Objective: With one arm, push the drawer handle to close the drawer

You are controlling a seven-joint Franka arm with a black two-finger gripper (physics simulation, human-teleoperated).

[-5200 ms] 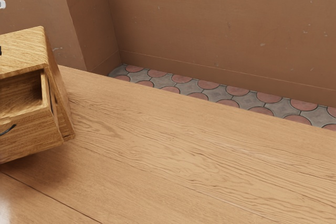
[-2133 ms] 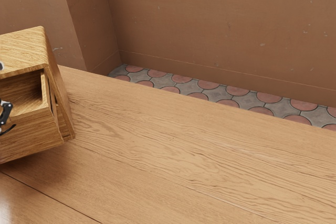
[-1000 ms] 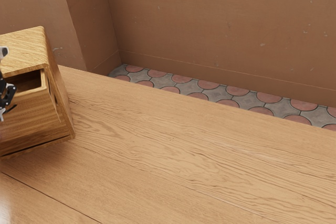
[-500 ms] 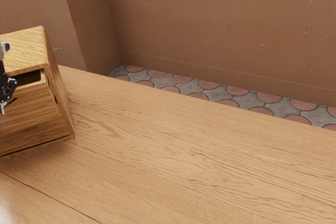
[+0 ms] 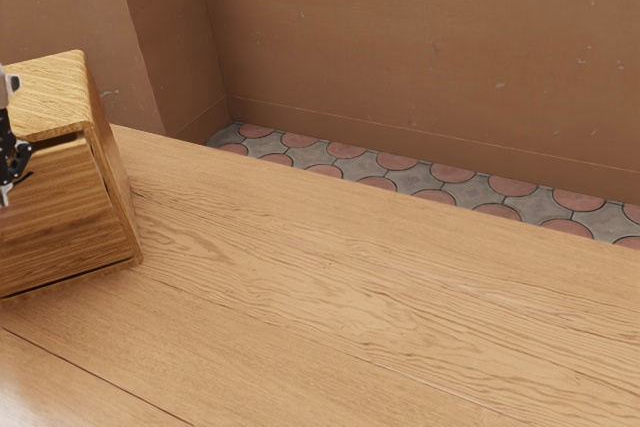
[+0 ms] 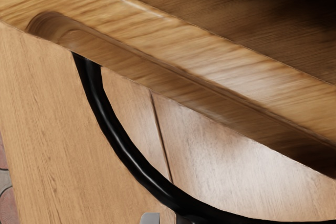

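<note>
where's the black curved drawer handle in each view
Exterior view: the handle is at the far left edge, about mid-height, with one end visible.
Wrist view: the handle arcs large out from under the drawer front's grooved top edge, with tabletop behind it.
Shared landmark: that top edge.

My exterior camera stands back in front of and off to one side of the boxy, golden-brown wooden cabinet (image 5: pixel 50 92), looking down at a slant past it over the pale wood-grain table (image 5: pixel 350 277) to the brown plaster wall (image 5: pixel 400 47). My wrist camera peers steeply down, very close, at the cabinet's wooden drawer (image 6: pixel 210 72) and curved black metal handle (image 6: pixel 118 148); both views share these, the table and the pink-and-grey tiled floor (image 5: pixel 400 172) beyond the cabinet.
</note>
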